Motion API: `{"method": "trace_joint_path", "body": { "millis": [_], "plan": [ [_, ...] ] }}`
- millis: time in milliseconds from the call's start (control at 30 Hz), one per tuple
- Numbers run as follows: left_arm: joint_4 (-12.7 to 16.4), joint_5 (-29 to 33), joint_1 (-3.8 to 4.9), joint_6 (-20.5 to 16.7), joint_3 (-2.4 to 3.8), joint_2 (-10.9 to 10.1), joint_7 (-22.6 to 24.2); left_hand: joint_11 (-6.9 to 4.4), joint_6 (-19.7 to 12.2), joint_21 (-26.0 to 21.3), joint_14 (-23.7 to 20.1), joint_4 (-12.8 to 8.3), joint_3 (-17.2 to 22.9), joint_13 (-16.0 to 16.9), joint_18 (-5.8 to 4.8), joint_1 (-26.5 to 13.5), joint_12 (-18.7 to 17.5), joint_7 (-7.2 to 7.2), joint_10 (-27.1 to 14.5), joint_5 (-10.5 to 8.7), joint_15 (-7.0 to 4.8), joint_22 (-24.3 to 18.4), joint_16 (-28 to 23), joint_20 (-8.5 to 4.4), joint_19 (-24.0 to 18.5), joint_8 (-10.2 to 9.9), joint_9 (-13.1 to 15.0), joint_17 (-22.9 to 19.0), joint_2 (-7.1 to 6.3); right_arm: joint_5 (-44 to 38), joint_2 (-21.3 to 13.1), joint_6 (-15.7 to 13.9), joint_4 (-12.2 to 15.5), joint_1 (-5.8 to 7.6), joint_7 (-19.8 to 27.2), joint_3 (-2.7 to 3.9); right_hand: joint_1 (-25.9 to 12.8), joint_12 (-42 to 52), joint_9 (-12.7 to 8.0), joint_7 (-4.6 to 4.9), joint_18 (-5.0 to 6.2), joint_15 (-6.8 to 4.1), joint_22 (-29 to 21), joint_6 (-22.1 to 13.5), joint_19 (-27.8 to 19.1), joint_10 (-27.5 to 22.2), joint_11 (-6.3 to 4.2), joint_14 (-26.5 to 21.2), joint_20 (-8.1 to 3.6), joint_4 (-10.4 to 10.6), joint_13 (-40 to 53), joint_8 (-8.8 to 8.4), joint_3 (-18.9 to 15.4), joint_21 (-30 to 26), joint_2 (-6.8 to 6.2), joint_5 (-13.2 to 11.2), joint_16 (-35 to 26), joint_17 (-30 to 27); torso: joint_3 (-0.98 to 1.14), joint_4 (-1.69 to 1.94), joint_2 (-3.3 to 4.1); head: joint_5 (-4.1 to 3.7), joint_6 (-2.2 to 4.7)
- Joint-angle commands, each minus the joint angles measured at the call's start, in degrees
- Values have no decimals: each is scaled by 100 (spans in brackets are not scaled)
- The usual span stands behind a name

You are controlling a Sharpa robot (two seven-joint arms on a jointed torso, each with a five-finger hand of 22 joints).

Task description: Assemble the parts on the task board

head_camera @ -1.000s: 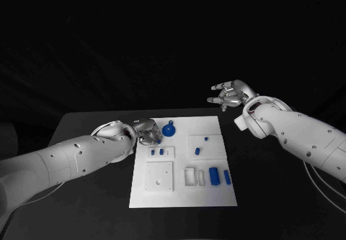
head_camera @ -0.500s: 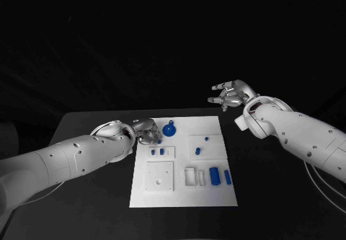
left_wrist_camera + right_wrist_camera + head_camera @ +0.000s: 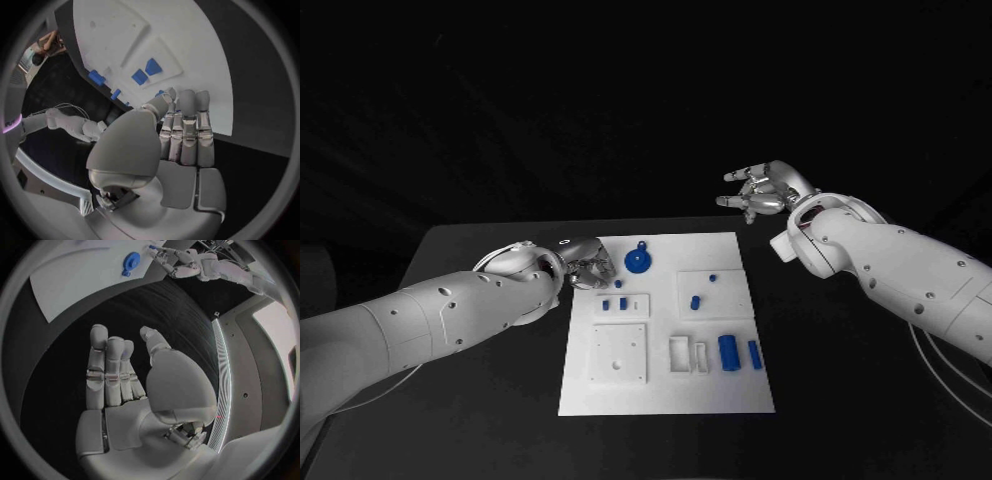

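The task board (image 3: 668,320) lies in the middle of the black table (image 3: 473,400), its long sides running from near to far. The left hand (image 3: 590,266) sits over the board's far left corner. In the left wrist view its fingers (image 3: 186,125) lie close together and reach out over the board's edge, with the thumb drawn in beside them. Whether a small blue piece is pinched at the tips cannot be told, because the fingers hide that spot.

Just right of the left hand, on the far part of the board, lies the round blue part (image 3: 638,262) with a small tab on its far side. Nearer than the hand, two small blue parts (image 3: 615,302) stand in a raised white block on the board's left side. Another pair of small blue parts (image 3: 702,287) sits on a block further right. At the near right of the board, two upright blue bars (image 3: 738,353) stand side by side beside white slots.

The right hand (image 3: 759,196) is raised beyond the board's far right corner, well apart from it. Its fingers (image 3: 109,365) are spread and loosely extended, with nothing between them.
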Motion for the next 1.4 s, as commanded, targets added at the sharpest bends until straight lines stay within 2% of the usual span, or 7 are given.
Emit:
{"method": "trace_joint_path", "body": {
  "millis": [33, 167, 333, 533, 800, 1033, 1400],
  "plan": [
    [9, 169, -1, -180, 19, -69, 42, 26, -22, -46, -222, 4, 45, -4, 65, 17, 1, 46, -81, 24, 27, 106, -223, 32, -190, -10, -8, -101, -63, 39, -24, 160, 8, -17, 137, 3, -20, -478, 22, -12, 51, -59, 96, 393, 20, 18, -59, -11, -26, -134, -453, 15, 117, -13, 97, -59, -37, -50, 4, -5, 4, -33, 52],
    [-4, 773, 3, -415, 109, -151, 170, 23, 38, -260, -220, 48, 0, -5, 38, -6, -1, 55, -64, 21, 39, 21, -695, 54, -295, -1, -3, -300, -26, -1, -80, 321, 48, -53, 241, 2, -105, -2326, 39, -30, 31, -32, 44, 932, -16, 422, -31, 33, -32, -423, -2167, 6, 774, -100, 146, -140, -294, -356, -7, 0, -13, -77, 59],
    [22, 2291, 71, -710, 293, -246, 419, 29, 93, -714, -228, 128, -65, -5, -28, -87, -1, 109, -25, 26, 77, -276, -1470, 94, -359, -7, -5, -552, 42, -356, -204, 689, 133, -75, 303, -91, -338, -4259, 51, -8, 221, 51, 2, 1153, 219, 589, 258, 308, 48, -698, -4087, 28, 1490, -102, 112, -291, -304, -625, -7, 10, -17, -133, 87],
    [170, 4031, 260, -696, 380, -440, 736, 40, 38, -1618, -418, 346, -89, -6, -172, -328, 0, 159, 103, -15, 322, -1056, -3324, 319, -725, -12, -6, -1146, 195, -1329, -329, 875, 349, -114, 197, -190, -391, -4423, 52, -38, 312, 65, 20, 1352, 348, 544, 285, 450, 79, -914, -4146, 30, 1889, -80, 58, -450, -257, -791, 8, 4, -28, -139, 116],
    [597, 5156, 395, -515, 402, -756, 920, 159, -112, -1628, -557, 688, -521, -4, -215, -372, 2, 134, -187, -88, 741, -3102, -5400, 773, -1409, -3, -4, -1237, 221, -2553, -460, 1044, 774, -184, -383, -374, -410, -4429, 53, -86, 276, 35, 66, 1534, 370, 691, 240, 491, 54, -1063, -4148, 34, 2200, -43, 47, -808, -218, -917, -4, 20, -39, -156, 140],
    [953, 5706, 419, -498, 405, -916, 1051, 204, -143, -1600, -702, 774, -951, -1, -174, -227, 10, 168, -278, -102, 819, -5238, -5444, 857, -1094, -3, -5, -1256, 317, -3537, -496, 1088, 1160, -228, -964, -626, -411, -4430, 53, -110, 220, 44, 41, 1609, 391, 741, 221, 556, 48, -1036, -4148, 32, 2469, -20, -107, -1213, -200, -1046, -29, 15, -38, -174, 175],
    [1063, 5890, 424, -577, 403, -953, 1134, 254, -139, -1585, -730, 754, -1039, -5, -199, -198, -2, 208, -341, -94, 821, -6213, -5420, 857, -912, -5, -6, -1249, 342, -4269, -418, 1016, 1261, -258, -1411, -959, -385, -4429, 51, -92, 275, 104, -14, 1524, 398, 608, 266, 577, 112, -848, -4148, 32, 2896, -8, -461, -1756, -167, -1174, -13, 17, -26, -150, 179]
  ]
}}
